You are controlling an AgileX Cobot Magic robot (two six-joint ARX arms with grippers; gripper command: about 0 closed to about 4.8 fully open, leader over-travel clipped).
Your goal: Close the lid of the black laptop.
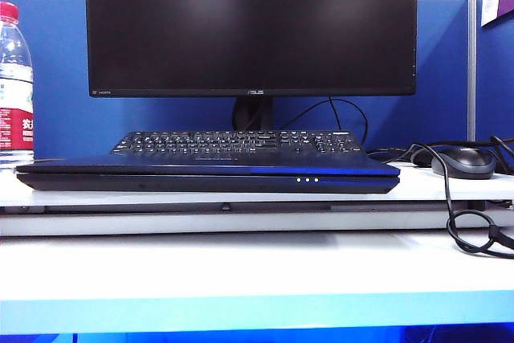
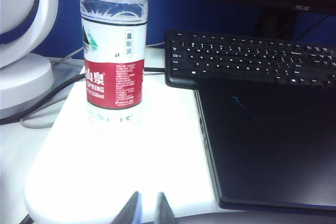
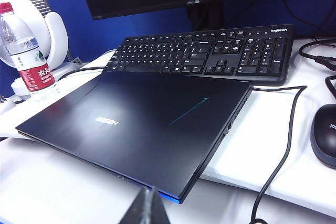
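The left hand (image 2: 146, 209) hangs over the bare counter (image 2: 121, 171) with its fingertips a little apart, holding nothing; the water bottle (image 2: 113, 51) stands at its twelve o'clock and the black laptop (image 2: 273, 140) at two. The right hand (image 3: 144, 207) shows only dark, seemingly pressed-together tips, empty, just off the laptop's front edge. The lid (image 3: 136, 124) already lies flat on the base, in front of the keyboard (image 3: 210, 53). It looks thin, stiff, smooth and slick; any further press belongs near the middle of the front edge.
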